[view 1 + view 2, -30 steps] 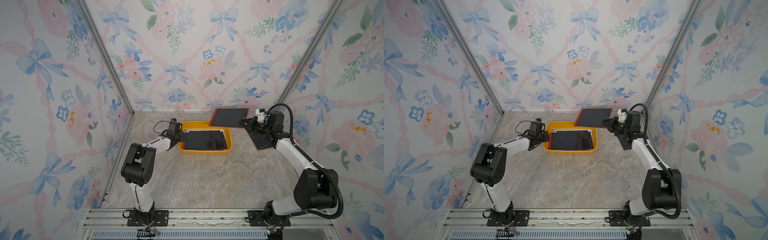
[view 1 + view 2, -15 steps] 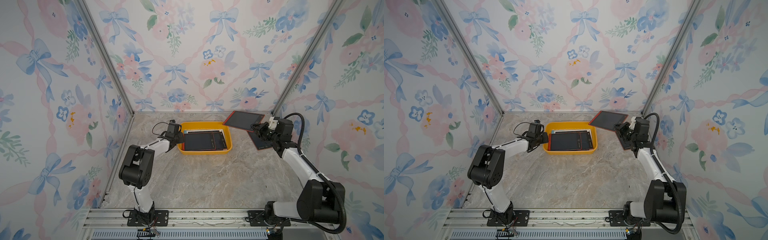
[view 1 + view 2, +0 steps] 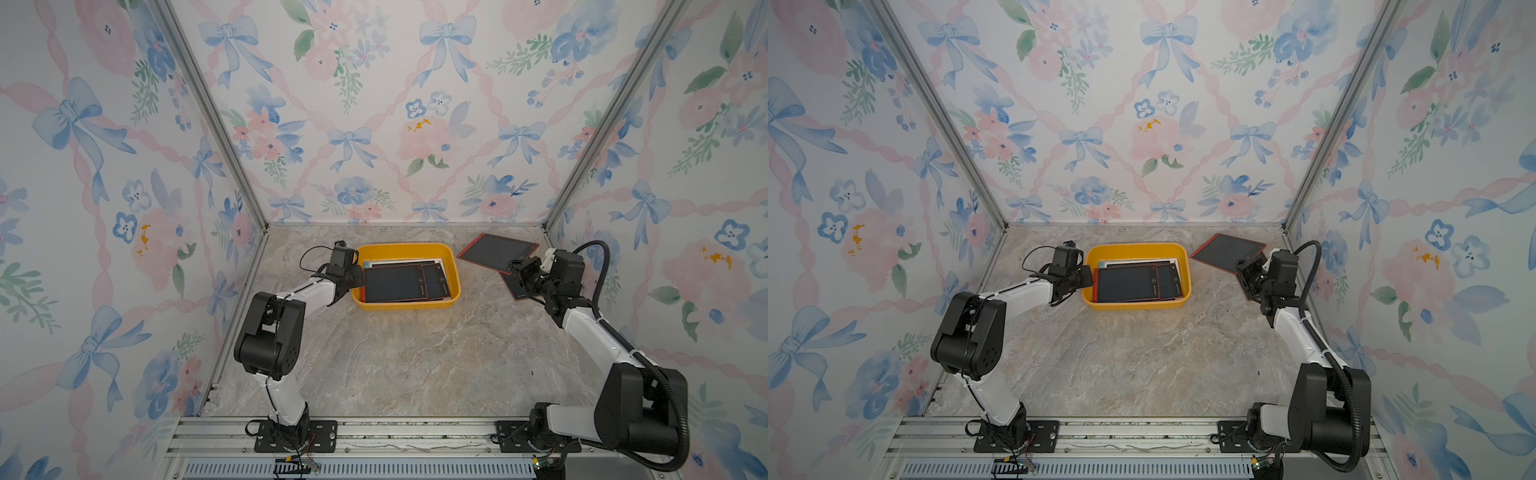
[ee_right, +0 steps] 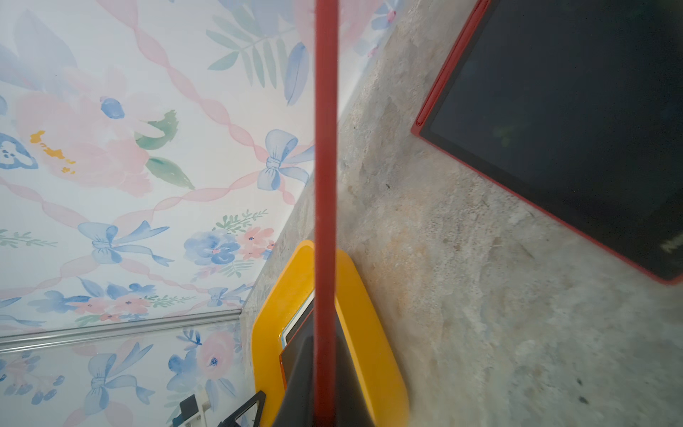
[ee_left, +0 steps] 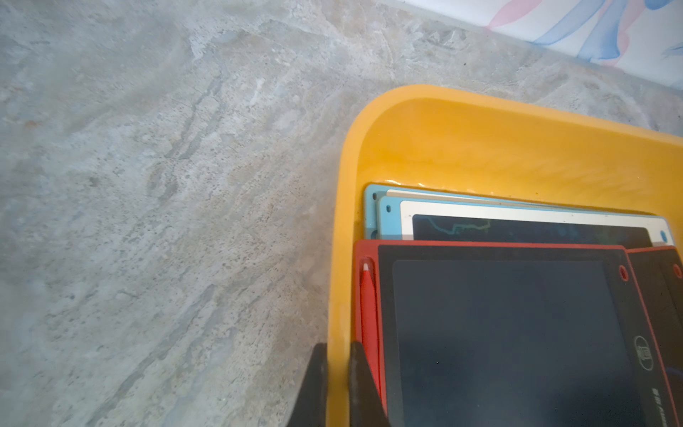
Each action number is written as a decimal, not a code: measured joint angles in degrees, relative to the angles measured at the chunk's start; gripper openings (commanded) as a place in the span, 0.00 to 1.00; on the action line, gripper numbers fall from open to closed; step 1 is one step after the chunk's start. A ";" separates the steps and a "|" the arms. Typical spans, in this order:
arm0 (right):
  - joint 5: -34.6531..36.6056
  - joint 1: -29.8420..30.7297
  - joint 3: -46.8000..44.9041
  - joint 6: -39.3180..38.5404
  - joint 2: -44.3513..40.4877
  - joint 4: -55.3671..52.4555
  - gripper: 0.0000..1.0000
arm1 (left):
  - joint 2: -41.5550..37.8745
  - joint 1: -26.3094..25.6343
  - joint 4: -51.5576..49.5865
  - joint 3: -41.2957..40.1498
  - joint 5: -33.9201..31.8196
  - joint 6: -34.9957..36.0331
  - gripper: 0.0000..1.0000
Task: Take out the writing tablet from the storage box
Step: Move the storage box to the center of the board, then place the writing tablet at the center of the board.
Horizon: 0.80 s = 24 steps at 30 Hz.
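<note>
a: where is the writing tablet (image 3: 496,254) found?
b: outside the storage box (image 3: 405,306), over the desk's (image 3: 415,365) far right corner. it is pinched at one edge by the clenched right gripper (image 3: 517,269). the storage box's left wall is clamped by the left gripper (image 5: 338,356).
a: how is it judged to handle?
b: thin, stiff and light, with a slick screen. the red frame is best gripped.

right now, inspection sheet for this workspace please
surface: marble-look table, no spills seen
job's things: box holds stacked tablets, top tablet red; held tablet is outside the box; loose tablet lies on the table
clutter: nothing seen
grippers: left gripper shut on the box wall; right gripper shut on the held tablet's edge
cables: left cable loops free; right hose arcs over the wrist
surroundings: floral walls, front rail
</note>
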 measured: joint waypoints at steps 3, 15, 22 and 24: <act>1.60 0.13 -1.01 0.07 -0.37 0.83 0.02 | -0.24 1.46 -0.33 -0.13 0.39 0.07 0.00; 12.02 7.82 -6.16 4.13 -0.28 4.85 0.02 | -0.24 2.10 -0.37 -0.13 0.57 0.46 0.00; 19.12 13.09 -8.24 8.35 0.11 6.60 0.06 | -0.24 2.12 -0.37 -0.13 0.61 0.46 0.00; 21.16 14.47 -9.07 9.27 0.11 6.56 0.06 | -0.24 2.10 -0.35 -0.13 0.61 0.46 0.00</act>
